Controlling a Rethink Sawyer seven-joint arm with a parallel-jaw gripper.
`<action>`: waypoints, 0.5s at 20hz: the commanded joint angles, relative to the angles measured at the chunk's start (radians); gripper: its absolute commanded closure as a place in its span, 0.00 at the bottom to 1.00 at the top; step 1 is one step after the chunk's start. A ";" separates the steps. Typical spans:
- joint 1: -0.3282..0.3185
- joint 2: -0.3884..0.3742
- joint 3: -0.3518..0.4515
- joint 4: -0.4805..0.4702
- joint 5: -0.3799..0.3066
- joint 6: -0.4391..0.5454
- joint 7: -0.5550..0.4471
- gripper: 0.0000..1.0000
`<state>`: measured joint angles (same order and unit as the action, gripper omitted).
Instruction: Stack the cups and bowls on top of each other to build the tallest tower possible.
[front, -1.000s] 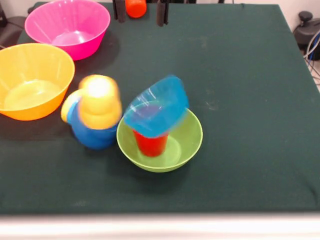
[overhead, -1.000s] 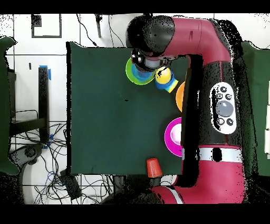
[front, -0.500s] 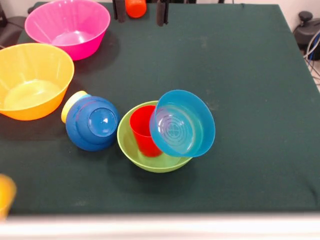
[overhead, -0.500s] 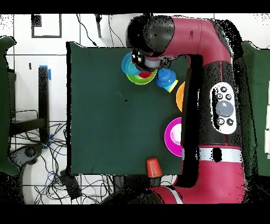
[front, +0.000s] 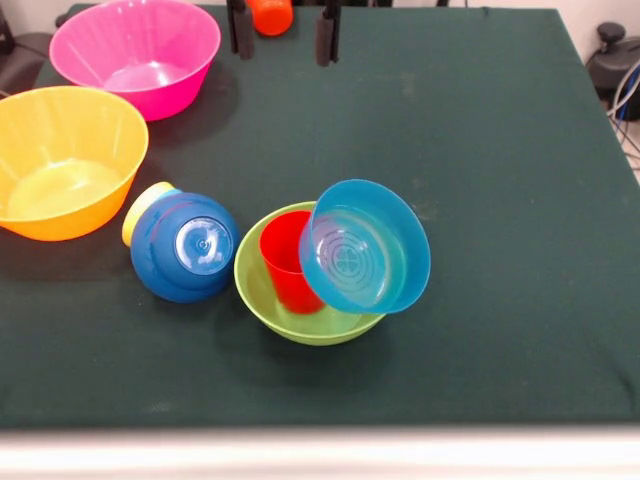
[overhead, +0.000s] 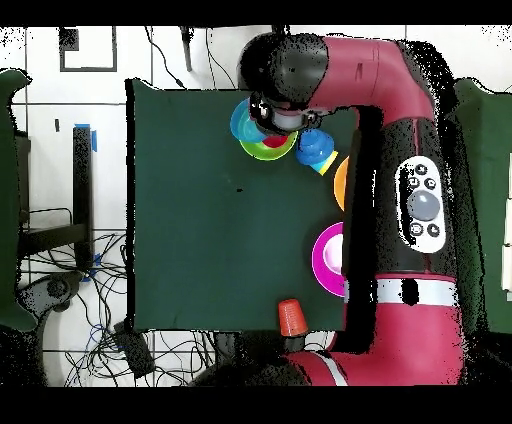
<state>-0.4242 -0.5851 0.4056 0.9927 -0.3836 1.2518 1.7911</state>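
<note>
The green bowl (front: 300, 322) stands near the table's front with the red cup (front: 283, 262) upright inside it. The small light blue bowl (front: 365, 247) lies tipped on its side against the green bowl's rim. The dark blue bowl (front: 185, 247) lies overturned to the left, with a yellow cup (front: 147, 206) poking out behind it. The orange cup (front: 272, 14) lies on its side at the table's far edge. My gripper (front: 281, 34) shows only as two dark fingertips at the top edge, held high, open and empty. The light blue cup and the other yellow cup are out of view. No tower stands.
The large pink bowl (front: 135, 50) and the large yellow-orange bowl (front: 65, 160) sit upright at the left side. In the overhead view my arm (overhead: 400, 200) covers the table's right side, above the green bowl (overhead: 268, 152).
The stack has fallen. The light blue bowl slid off the red cup onto the green bowl's rim. The dark blue bowl rolled over. A yellow cup dropped off the front edge.
</note>
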 joint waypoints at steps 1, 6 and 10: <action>0.041 0.103 -0.026 0.151 -0.094 -0.184 -0.014 0.00; 0.078 0.074 -0.061 0.188 -0.118 -0.330 0.024 0.00; 0.093 0.055 -0.086 0.212 -0.091 -0.400 0.072 0.00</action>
<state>-0.3743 -0.5477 0.3595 1.0629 -0.4058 0.9497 1.7911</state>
